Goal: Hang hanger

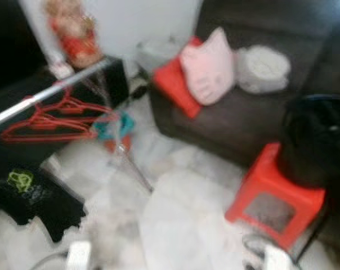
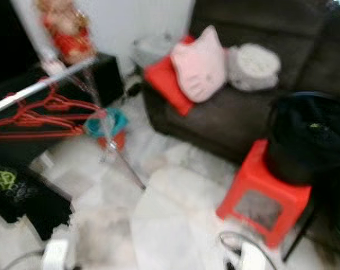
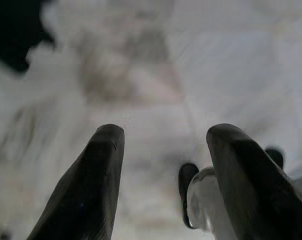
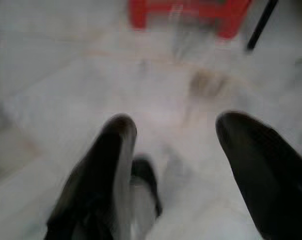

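Red hangers [image 1: 49,121] hang in a bunch on the silver rail [image 1: 49,93] of a clothes rack at the far left, everything smeared by blur. The rail slants up toward a red-and-gold figurine [image 1: 74,31] by the white wall, and the rack's thin leg [image 1: 130,163] runs down across the pale marble floor [image 1: 181,219]. Behind the rail sits a low black cabinet [image 1: 111,79], and a teal and orange object [image 1: 116,132] sits at the rack's foot. Beside the hangers hangs a black garment [image 1: 37,197] with a yellow-green print. The middle of the floor lies open, a wide pale stretch between rack and sofa. To the right, a dark sofa [image 1: 243,124] carries a red cushion [image 1: 173,84], a pink cat-face cushion [image 1: 209,67] and a white round cushion [image 1: 263,68]. In front of it stands a red plastic stool [image 1: 274,197] with a black bucket [image 1: 316,140] on top, hemming in the right side. The left gripper [image 3: 163,165] hangs low over the marble, its fingers [image 3: 91,185] apart with nothing between them. The right gripper [image 4: 176,150] also points at the floor, fingers [image 4: 261,165] spread and bare, the red stool at the far edge of its wrist view.
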Robot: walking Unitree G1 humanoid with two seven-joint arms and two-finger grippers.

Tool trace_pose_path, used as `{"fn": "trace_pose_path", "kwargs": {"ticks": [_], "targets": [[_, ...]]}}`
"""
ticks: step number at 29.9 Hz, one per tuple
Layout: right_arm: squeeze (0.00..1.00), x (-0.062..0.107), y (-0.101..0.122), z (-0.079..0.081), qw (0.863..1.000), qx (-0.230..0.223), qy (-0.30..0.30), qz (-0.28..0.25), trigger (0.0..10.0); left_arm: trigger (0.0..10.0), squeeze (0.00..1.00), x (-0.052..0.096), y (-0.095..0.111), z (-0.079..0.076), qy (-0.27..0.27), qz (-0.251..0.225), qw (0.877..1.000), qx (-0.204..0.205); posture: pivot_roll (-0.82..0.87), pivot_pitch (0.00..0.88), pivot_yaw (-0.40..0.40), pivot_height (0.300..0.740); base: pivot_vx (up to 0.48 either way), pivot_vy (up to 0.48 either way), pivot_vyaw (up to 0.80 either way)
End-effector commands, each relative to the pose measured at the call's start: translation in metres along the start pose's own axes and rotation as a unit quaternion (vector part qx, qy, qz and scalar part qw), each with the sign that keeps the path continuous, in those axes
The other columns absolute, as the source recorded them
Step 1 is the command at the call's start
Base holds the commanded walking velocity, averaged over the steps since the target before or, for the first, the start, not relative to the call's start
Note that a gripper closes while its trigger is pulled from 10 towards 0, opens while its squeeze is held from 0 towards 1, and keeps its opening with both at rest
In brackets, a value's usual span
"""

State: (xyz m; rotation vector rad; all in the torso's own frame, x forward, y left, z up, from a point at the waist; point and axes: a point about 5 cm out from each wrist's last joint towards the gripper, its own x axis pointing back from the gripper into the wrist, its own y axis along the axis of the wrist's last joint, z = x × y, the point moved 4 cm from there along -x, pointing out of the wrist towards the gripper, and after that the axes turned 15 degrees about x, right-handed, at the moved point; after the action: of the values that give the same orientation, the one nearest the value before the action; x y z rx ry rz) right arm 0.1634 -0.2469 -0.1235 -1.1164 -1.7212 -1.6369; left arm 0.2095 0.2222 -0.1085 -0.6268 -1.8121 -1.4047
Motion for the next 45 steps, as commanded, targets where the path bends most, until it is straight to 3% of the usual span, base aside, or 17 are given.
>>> {"fn": "trace_pose_path", "kwargs": {"ticks": [1, 17, 23, 30, 35, 41, 44, 45], "targets": [[0.0, -0.001, 0.005, 0.013, 1.0, 0.0, 0.016, -0.005, 10.0, 10.0, 0.0, 0.003, -0.002, 0.018, 0.021, 0.003, 1.0, -0.001, 0.04, 0.0, 0.017, 0.74, 0.341, 0.0, -0.73], [0.0, -0.001, 0.004, 0.007, 1.0, -0.004, 0.01, -0.008, 10.0, 10.0, 0.0, 0.002, -0.004, 0.01, 0.013, 0.006, 1.0, -0.001, 0.03, 0.0, 0.018, 0.74, 0.217, 0.0, -0.72], [0.0, 0.0, 0.005, 0.008, 1.0, -0.006, 0.01, -0.017, 10.0, 10.0, 0.0, 0.002, -0.005, 0.009, 0.011, 0.007, 1.0, 0.0, 0.03, 0.0, 0.017, 0.74, 0.0, 0.0, 0.0], [0.0, -0.001, 0.012, 0.038, 0.999, -0.002, 0.024, -0.023, 10.0, 10.0, 0.0, 0.003, -0.007, 0.01, 0.012, 0.01, 1.0, 0.004, 0.03, 0.0, 0.016, 0.74, 0.0, 0.0, 0.0], [0.0, -0.002, 0.014, 0.043, 0.999, 0.0, 0.026, -0.02, 10.0, 10.0, 0.0, 0.002, -0.005, 0.01, 0.013, 0.009, 1.0, 0.001, 0.03, 0.0, 0.016, 0.74, 0.0, 0.0, 0.0], [0.0, -0.001, 0.01, 0.029, 0.999, 0.006, 0.024, -0.021, 10.0, 10.0, 0.0, 0.002, -0.005, 0.011, 0.014, 0.012, 1.0, -0.004, 0.03, 0.0, 0.018, 0.74, 0.0, 0.0, -0.67], [0.0, 0.001, 0.002, 0.006, 1.0, -0.007, 0.012, -0.019, 10.0, 10.0, 0.0, 0.003, -0.006, 0.012, 0.014, 0.013, 1.0, -0.007, 0.03, 0.0, 0.022, 0.74, 0.08, 0.0, -0.32], [0.0, 0.001, 0.002, 0.006, 1.0, -0.007, 0.012, -0.019, 10.0, 10.0, 0.0, 0.003, -0.006, 0.012, 0.014, 0.013, 1.0, -0.007, 0.03, 0.0, 0.022, 0.74, 0.24, 0.0, 0.0]]}}
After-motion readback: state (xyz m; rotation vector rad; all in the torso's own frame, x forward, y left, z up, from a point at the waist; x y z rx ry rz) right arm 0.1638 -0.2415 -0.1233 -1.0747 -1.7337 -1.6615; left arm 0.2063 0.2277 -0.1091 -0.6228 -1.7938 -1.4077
